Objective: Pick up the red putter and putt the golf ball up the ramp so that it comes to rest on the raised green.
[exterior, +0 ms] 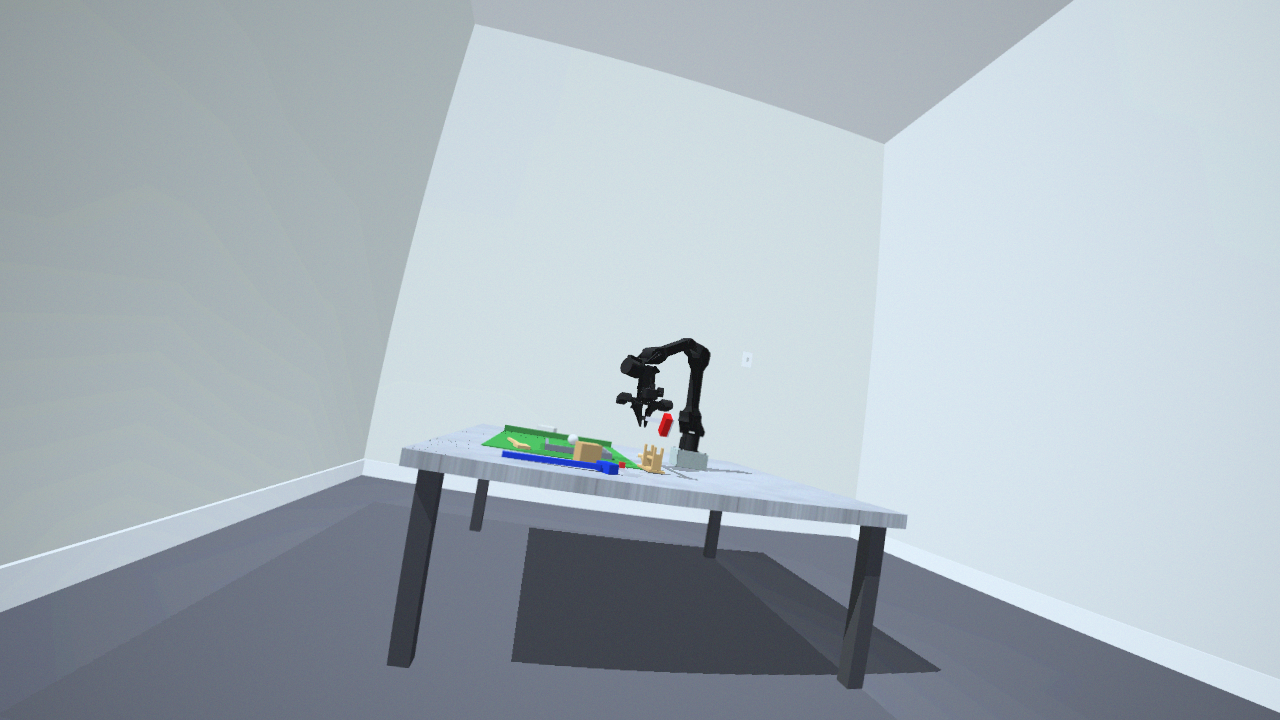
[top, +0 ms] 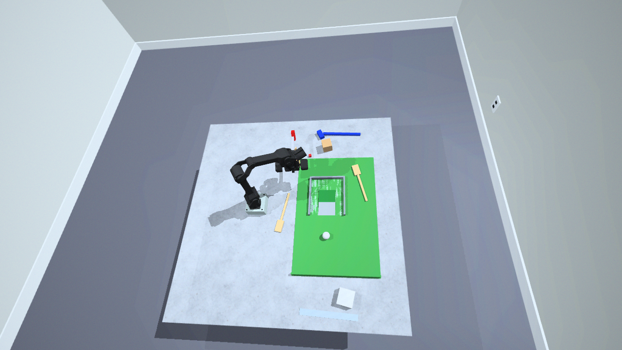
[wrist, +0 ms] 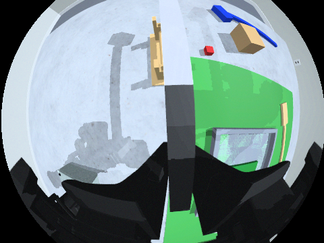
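My gripper (top: pixel 294 169) (exterior: pixel 641 424) (wrist: pixel 175 146) is shut on the dark grip of the red putter (top: pixel 293 133) (exterior: pixel 665 424) (wrist: pixel 175 50). Its pale shaft runs out from the fingers, and its red head is in the air, above the wooden rack (exterior: pixel 651 460) (wrist: pixel 156 57). The head is out of the wrist view. The white golf ball (top: pixel 326 235) (exterior: pixel 572 439) rests on the green mat (top: pixel 335 261) (wrist: pixel 233 88), in front of the grey-walled enclosure (top: pixel 344 191) (wrist: pixel 244 130). Inside that are a pale square (top: pixel 326 208) and a darker green square (top: pixel 327 195); which is ramp or raised green is hard to tell.
A blue club (top: pixel 341 133) (exterior: pixel 550 461), a tan block (top: pixel 327 146) (wrist: pixel 246 38) and a small red cube (top: pixel 309 155) (wrist: pixel 208 50) lie beyond the mat. Tan paddles (top: pixel 279 225) (top: pixel 356 170) lie beside and on it. A white cube (top: pixel 346 298) and pale strip (top: pixel 328 314) are near the front edge.
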You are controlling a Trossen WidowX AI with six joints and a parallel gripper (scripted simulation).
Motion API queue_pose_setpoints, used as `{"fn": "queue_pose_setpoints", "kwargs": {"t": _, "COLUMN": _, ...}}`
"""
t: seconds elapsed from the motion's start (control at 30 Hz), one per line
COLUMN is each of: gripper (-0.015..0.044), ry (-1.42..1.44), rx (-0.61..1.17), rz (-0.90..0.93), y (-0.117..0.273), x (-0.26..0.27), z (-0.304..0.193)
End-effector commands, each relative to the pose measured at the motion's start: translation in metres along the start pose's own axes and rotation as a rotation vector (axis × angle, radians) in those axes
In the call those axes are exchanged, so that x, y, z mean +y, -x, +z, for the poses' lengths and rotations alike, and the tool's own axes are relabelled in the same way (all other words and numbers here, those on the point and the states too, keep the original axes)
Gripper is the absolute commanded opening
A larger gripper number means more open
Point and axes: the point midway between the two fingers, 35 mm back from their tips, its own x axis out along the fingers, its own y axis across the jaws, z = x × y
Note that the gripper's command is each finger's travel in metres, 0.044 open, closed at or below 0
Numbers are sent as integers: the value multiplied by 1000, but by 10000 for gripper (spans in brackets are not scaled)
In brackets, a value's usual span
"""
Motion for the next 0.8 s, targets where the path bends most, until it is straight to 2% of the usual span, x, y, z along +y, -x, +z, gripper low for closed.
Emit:
{"fn": "queue_pose_setpoints", "kwargs": {"t": 0.0, "gripper": 0, "ry": -72, "rx": 16, "rz": -17, "y": 3, "x": -8, "z": -11}}
{"fn": "queue_pose_setpoints", "kwargs": {"t": 0.77, "gripper": 0, "ry": -528, "rx": 54, "rz": -137, "y": 45, "x": -57, "z": -123}}
